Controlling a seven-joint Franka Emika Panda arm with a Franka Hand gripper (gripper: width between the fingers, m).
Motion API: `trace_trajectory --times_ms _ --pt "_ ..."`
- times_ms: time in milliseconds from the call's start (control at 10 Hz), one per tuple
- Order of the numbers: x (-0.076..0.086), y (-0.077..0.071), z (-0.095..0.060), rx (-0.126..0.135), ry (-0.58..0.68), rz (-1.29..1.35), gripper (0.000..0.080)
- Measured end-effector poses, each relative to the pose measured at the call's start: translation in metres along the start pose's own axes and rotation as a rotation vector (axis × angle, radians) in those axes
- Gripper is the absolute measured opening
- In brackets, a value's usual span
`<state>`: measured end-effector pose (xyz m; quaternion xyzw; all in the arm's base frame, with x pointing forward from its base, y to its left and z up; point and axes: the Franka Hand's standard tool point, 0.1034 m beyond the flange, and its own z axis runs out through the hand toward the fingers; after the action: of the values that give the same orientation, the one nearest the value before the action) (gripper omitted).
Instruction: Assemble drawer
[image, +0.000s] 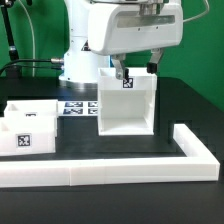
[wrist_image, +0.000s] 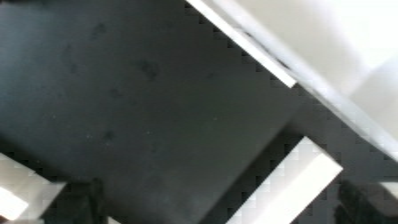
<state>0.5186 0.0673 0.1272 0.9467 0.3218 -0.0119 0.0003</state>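
The tall white drawer shell (image: 125, 115) stands upright on the black table, its open side toward the camera and a tag on the strip above the opening. My gripper (image: 135, 68) hangs at the shell's top rim with its jaws wide apart. In the wrist view the gripper (wrist_image: 217, 206) has dark fingers (wrist_image: 68, 205) at both sides, and an arm of the low white wall on the table runs between them without being clamped. Two shallow white trays (image: 22, 138) (image: 28, 108) with tags lie at the exterior view's left, apart from the gripper.
The long low white L-shaped wall (image: 110, 172) runs along the front and up the exterior view's right side. The marker board (image: 76, 106) lies flat between the trays and the shell. The robot base (image: 85, 60) stands behind. A blurred white band (wrist_image: 294, 55) crosses the wrist view.
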Motion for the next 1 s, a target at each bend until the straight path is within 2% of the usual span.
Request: trace_trajectory --times_ms 100,200,300,400,500,600,700,1000 --pt "0.000 0.000 0.000 0.000 0.000 0.002 0.0650" --pt "-0.008 -0.006 -0.004 -0.018 0.029 0.112 0.0650" --pt "-0.020 -0.017 -0.007 -0.021 0.025 0.215 0.0650" --pt "-0.023 -0.030 -0.009 -0.022 0.021 0.308 0.0650" --pt "-0.023 -0.043 -0.011 -0.017 0.005 0.382 0.0650" --pt "-0.024 -0.051 -0.010 -0.001 0.003 0.420 0.0650" --pt "-0.026 -0.058 -0.009 0.035 0.003 0.472 0.0650" --pt "-0.026 -0.057 -0.009 0.033 0.004 0.469 0.0650"
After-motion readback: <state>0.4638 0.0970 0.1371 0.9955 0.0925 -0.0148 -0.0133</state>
